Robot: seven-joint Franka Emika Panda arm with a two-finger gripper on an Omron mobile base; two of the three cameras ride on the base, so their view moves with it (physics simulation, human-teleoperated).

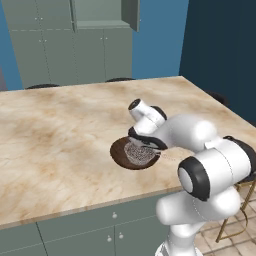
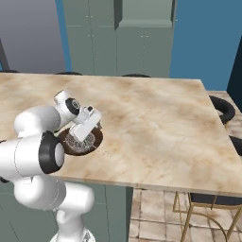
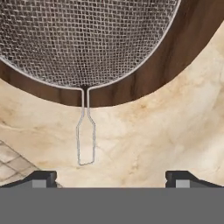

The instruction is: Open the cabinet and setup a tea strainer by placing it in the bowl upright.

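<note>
The tea strainer (image 1: 139, 154) sits upright in the dark brown bowl (image 1: 118, 152) near the counter's front edge. My gripper (image 1: 145, 142) hovers just over them, tilted down. In the hand view its fingertips (image 3: 42, 178) stand wide apart, open, with nothing between them. The strainer's mesh (image 3: 87, 39) fills the bowl (image 3: 131, 89), and its wire handle pokes out over the rim. From the right, the gripper (image 2: 83, 132) covers part of the strainer (image 2: 74, 141) and bowl (image 2: 96, 138). The cabinet (image 1: 100, 15) on the far wall has a door swung open (image 1: 131, 12); it is also in the right base view (image 2: 142, 19).
The marble counter (image 1: 60, 130) stretches wide around the bowl. Grey-green drawer fronts (image 1: 75, 225) run below its front edge. Dark stools (image 2: 222, 108) line the far and right sides, one with gold legs (image 2: 189, 217) over the tiled floor.
</note>
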